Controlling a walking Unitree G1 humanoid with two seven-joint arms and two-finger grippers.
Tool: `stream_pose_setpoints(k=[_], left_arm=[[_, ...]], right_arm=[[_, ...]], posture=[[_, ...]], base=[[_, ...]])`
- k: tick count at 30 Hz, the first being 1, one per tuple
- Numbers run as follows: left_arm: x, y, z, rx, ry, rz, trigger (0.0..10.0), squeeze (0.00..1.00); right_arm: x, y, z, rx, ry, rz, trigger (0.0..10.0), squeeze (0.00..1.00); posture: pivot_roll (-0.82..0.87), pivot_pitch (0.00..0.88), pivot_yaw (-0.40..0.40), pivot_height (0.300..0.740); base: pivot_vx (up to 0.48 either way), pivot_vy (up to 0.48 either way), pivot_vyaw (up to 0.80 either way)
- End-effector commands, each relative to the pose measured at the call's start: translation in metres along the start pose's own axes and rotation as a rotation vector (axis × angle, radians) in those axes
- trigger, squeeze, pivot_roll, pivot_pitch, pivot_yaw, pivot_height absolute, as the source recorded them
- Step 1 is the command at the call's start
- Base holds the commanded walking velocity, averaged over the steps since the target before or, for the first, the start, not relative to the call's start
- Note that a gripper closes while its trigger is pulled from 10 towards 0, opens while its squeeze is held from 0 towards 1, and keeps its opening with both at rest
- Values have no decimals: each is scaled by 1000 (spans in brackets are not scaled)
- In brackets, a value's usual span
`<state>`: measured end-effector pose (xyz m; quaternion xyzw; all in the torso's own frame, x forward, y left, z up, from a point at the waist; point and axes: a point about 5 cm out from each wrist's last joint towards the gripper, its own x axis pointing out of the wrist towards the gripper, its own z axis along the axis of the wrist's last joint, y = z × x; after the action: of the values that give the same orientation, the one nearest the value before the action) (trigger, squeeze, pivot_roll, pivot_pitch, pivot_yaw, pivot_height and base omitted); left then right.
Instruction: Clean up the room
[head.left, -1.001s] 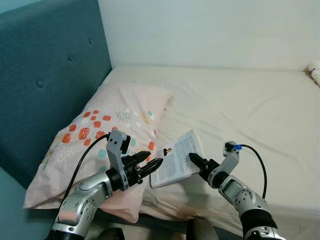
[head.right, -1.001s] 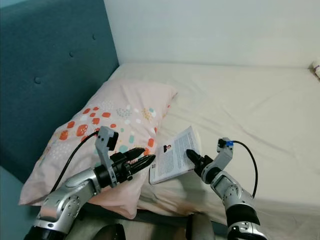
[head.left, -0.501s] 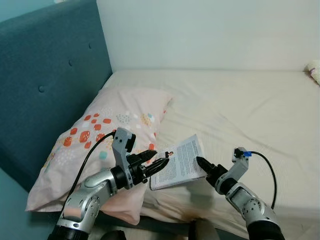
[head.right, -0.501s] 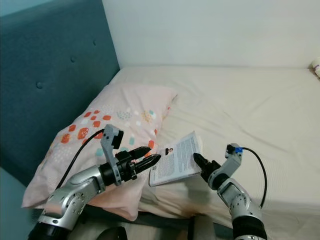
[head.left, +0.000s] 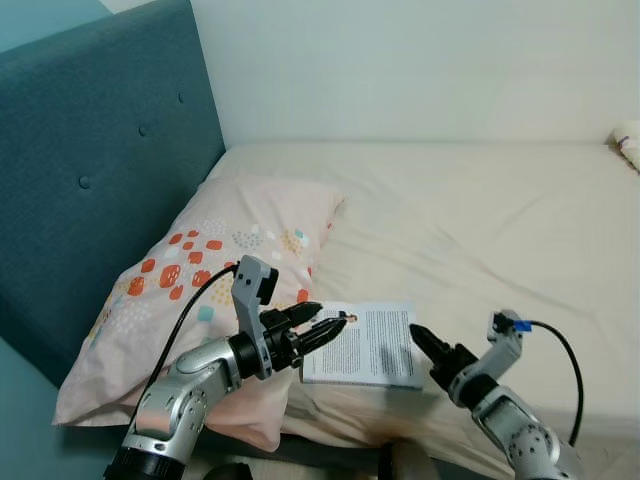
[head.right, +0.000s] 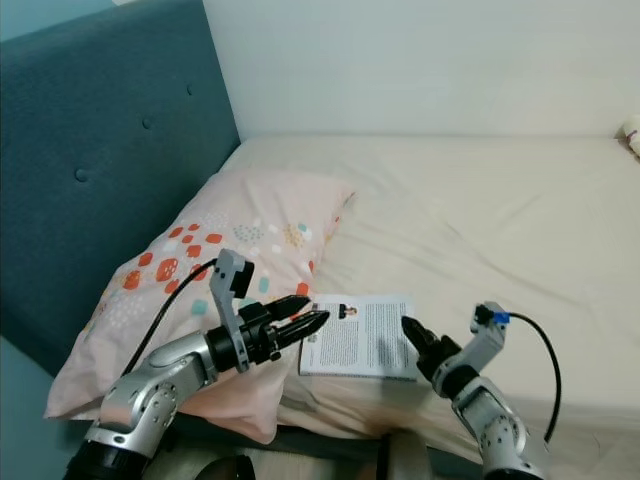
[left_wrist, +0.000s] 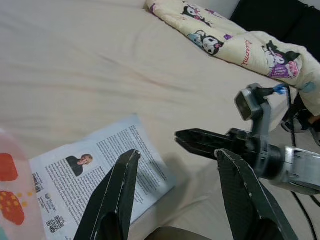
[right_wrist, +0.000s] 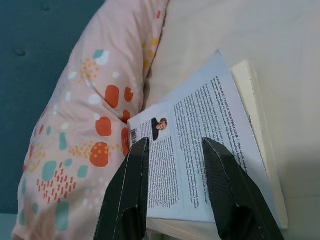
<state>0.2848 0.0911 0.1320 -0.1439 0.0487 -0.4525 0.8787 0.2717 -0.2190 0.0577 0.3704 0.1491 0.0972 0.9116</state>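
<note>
Paperback book is lying flat on the cream bedsheet near the front edge of the bed, its back cover facing up: white, packed with small black print, with a tiny portrait photo at one corner and a barcode and QR codes beside it. One of its edges is lying just beside the pink pillow, which is showing orange and teal spots and is resting against the teal headboard. I am holding my left gripper over the pillow's edge, its fingers parted and pointing at the corner with the portrait; I cannot tell whether the tips are touching the cover. I am holding my right gripper at the book's opposite side, fingers also spread apart, tips close to the cover's edge and gripping nothing. In my right wrist view the book's cream page block is showing under the cover. In my left wrist view a cartoon-print blanket is lying bunched at the far end of the bed.
</note>
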Motion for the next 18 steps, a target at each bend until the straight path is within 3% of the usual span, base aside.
stream_pose_setpoints(k=[1, 3, 4, 7, 9, 10, 11, 12, 13, 14, 17, 18], left_arm=[[-1, 7, 0, 4, -13, 54, 10000, 0], [-3, 21, 1, 34, -38, 175, 10000, 0], [-6, 32, 1, 41, -46, 284, 10000, 0], [-9, 40, 1, 43, -50, 357, 10000, 0], [-21, 57, 4, 88, -83, 564, 10000, 0], [-21, 57, 4, 88, -83, 564, 10000, 0], [-26, 61, 5, 114, -94, 627, 10000, 0], [-32, 64, 6, 133, -109, 681, 10000, 0], [-32, 64, 6, 133, -109, 681, 10000, 0], [-39, 66, 1, 135, -81, 733, 10000, 0], [-43, 66, -3, 147, -70, 768, 10000, 0], [-46, 66, -5, 188, -56, 789, 10000, 0]], right_arm=[[1, 7, 1, -10, -13, 25, 10000, 0], [5, 22, 6, -37, -44, 78, 10000, 0], [10, 35, 13, -94, -89, 101, 10000, 0], [13, 44, 17, -134, -122, 116, 10000, 0], [26, 67, 26, -288, -192, 98, 10000, 0], [26, 67, 26, -288, -192, 98, 10000, 0], [29, 73, 27, -350, -204, 84, 10000, 0], [36, 77, 23, -491, -175, 38, 10000, 0], [36, 77, 23, -491, -175, 38, 10000, 0], [44, 81, 15, -783, -157, -30, 10000, 0], [47, 86, 14, -735, -195, -26, 10000, 0], [49, 90, 14, -728, -214, -23, 10000, 0]], posture=[[-39, 0, 34, 585], [-40, 0, 37, 585], [-42, 0, 40, 585], [-42, 0, 40, 585], [-42, 0, 36, 585], [-42, 0, 36, 585], [-31, 0, 19, 585], [-27, 0, 8, 585], [-27, 0, 8, 585], [-18, 0, -14, 585], [-9, 0, -28, 585], [1, 0, -54, 590]], base=[[0, 0, 0], [0, 0, 0], [0, 0, 0], [0, 0, 0], [0, 0, 0], [0, 0, 0], [0, 0, 0], [0, 0, 0], [0, 0, 0], [0, 0, 0], [0, 0, 0], [0, 0, 0]])
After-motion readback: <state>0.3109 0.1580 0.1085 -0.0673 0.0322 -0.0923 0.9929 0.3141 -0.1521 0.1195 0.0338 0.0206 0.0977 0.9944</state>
